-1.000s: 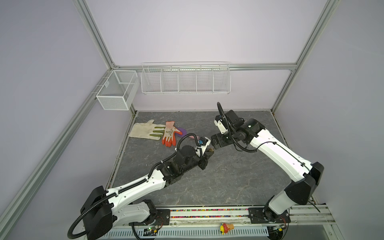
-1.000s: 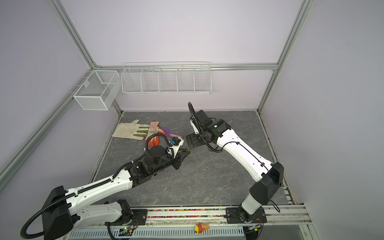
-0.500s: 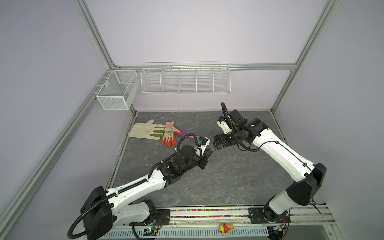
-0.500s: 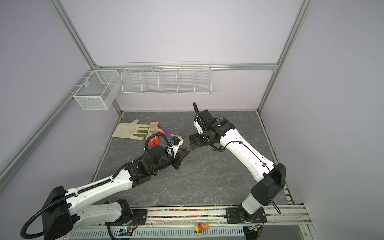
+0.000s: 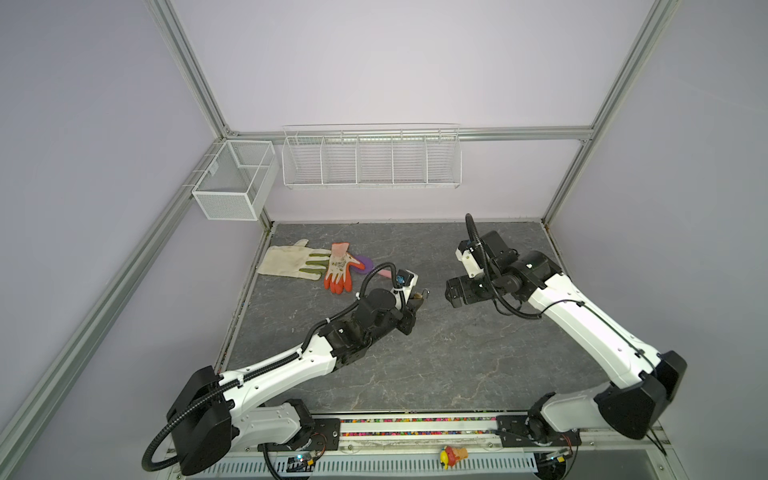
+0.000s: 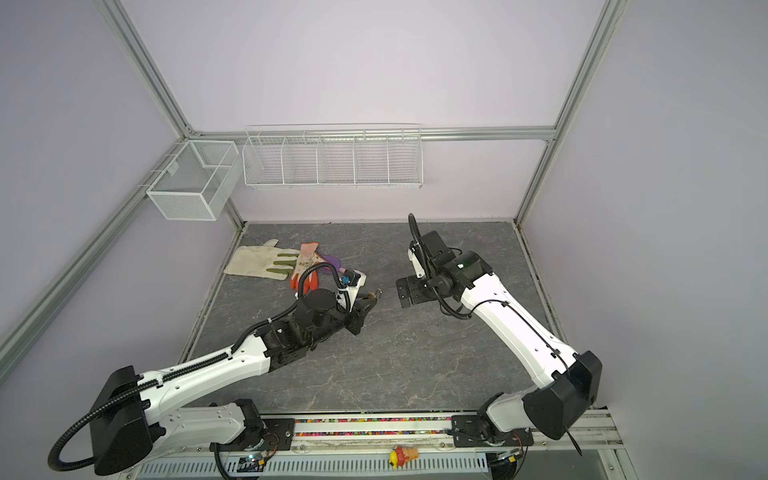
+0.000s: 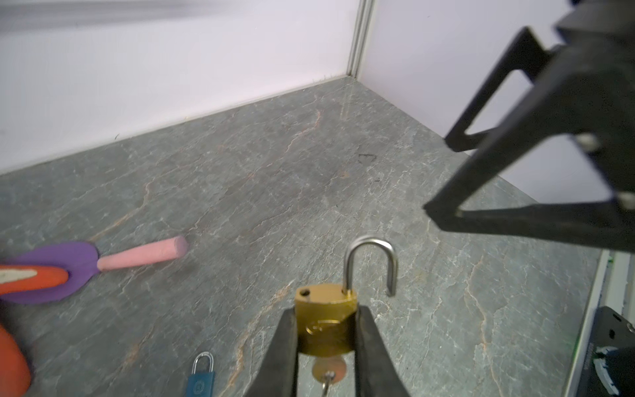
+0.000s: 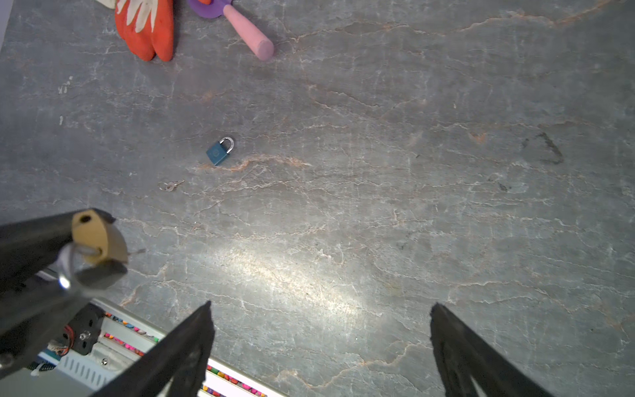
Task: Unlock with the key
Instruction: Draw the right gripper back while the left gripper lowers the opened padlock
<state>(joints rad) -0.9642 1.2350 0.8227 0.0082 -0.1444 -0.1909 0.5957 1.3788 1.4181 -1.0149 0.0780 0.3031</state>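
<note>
Right hand pulled away from the brass padlock, now well apart

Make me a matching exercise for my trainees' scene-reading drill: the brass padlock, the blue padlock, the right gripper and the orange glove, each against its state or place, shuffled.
Things:
1. brass padlock
2. blue padlock
3. right gripper
4. orange glove

States or places:
A. lying on the table, shackle shut
B. open, holding nothing
C. gripped by the left gripper, shackle swung open
D. lying partly over the purple tool

Pairs: 1-C, 2-A, 3-B, 4-D.
</note>
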